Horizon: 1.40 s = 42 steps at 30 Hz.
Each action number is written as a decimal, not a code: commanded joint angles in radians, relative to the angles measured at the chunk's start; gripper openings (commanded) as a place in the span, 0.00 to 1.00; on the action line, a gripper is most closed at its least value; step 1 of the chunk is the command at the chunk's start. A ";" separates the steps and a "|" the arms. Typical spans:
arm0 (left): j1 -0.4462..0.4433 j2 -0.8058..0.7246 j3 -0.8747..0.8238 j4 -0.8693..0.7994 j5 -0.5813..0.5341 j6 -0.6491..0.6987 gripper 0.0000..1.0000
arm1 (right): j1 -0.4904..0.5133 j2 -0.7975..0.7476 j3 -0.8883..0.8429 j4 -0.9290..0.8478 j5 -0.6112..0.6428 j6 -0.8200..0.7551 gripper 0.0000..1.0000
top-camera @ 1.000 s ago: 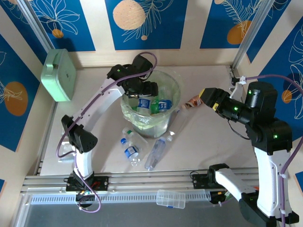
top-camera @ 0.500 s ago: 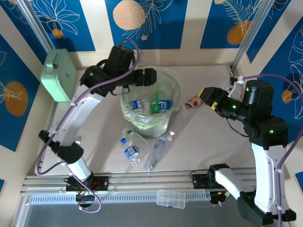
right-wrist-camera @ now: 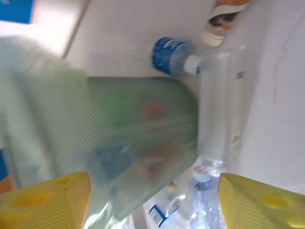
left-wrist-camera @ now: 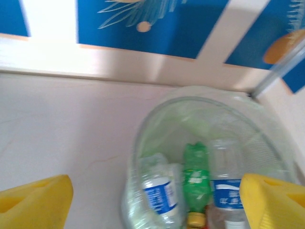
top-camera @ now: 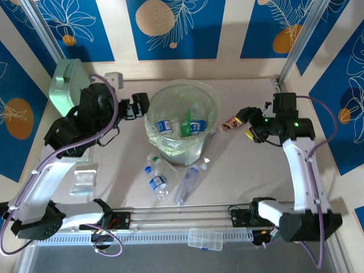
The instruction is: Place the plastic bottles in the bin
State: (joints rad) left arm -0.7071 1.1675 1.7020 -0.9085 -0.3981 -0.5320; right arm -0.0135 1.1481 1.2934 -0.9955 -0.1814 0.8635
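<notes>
Empty, spread jaws on either side of the bin (top-camera: 211, 108)
The left gripper (top-camera: 136, 106), fingers wide apart, hangs at the bin's 9 o'clock. The right gripper (top-camera: 245, 122), pads apart with nothing between, sits at 3 o'clock beside a brown-labelled bottle. The bag-lined bin holds a green bottle (top-camera: 186, 122) between two blue-label bottles (top-camera: 164, 125). Three loose bottles (top-camera: 159, 183) lie on the table (top-camera: 244, 170) at 6 o'clock. Label print is too blurred to read.

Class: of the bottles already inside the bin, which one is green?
The middle bottle in the bin: green with a yellow cap, between the left bottle and right bottle, both clear with blue labels.
</notes>
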 commanded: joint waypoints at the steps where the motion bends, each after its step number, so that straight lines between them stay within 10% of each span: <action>1: 0.004 -0.052 -0.069 -0.068 -0.130 -0.029 0.90 | -0.006 0.081 0.000 0.068 0.133 0.060 0.75; 19: 0.035 -0.176 -0.275 -0.248 -0.069 -0.055 0.97 | -0.062 0.850 0.448 0.003 0.144 0.002 0.91; 42: 0.040 -0.128 -0.223 -0.335 -0.065 -0.051 0.97 | -0.074 1.040 0.457 0.053 0.181 0.018 0.67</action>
State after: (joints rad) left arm -0.6781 1.0374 1.4410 -1.2102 -0.4721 -0.5972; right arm -0.0807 2.1601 1.7454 -0.9348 -0.0025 0.8814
